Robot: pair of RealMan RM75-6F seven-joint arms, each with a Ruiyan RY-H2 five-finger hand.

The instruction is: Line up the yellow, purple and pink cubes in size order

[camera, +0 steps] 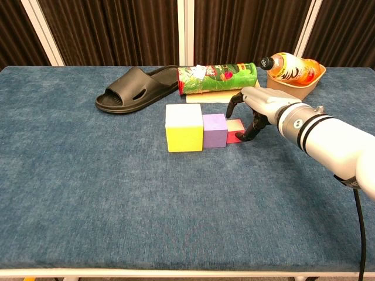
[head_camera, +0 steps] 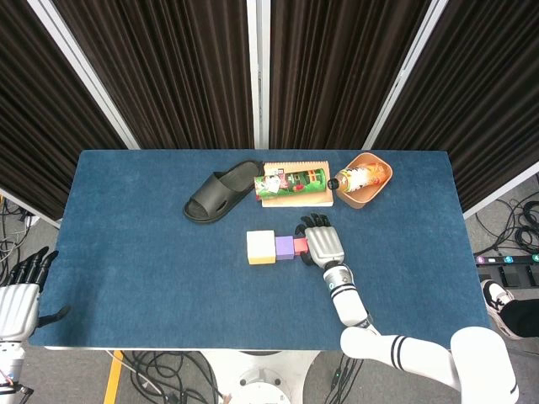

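The yellow cube (head_camera: 261,247) (camera: 184,127), the largest, stands mid-table with the smaller purple cube (head_camera: 284,247) (camera: 215,130) touching its right side. The small pink cube (head_camera: 301,246) (camera: 235,130) lies flat against the purple cube's right side, so the three form one row. My right hand (head_camera: 322,244) (camera: 258,108) is opening and touches the pink cube from the right with a fingertip, without gripping it. Part of the pink cube is hidden under the hand. My left hand (head_camera: 18,299) hangs off the table's near left corner, fingers spread and holding nothing.
Behind the row lie a black slipper (camera: 133,89), a green chips can (camera: 218,77) on a pale board, and an orange bowl (camera: 304,85) holding a bottle (camera: 287,66). Curtains close off the back.
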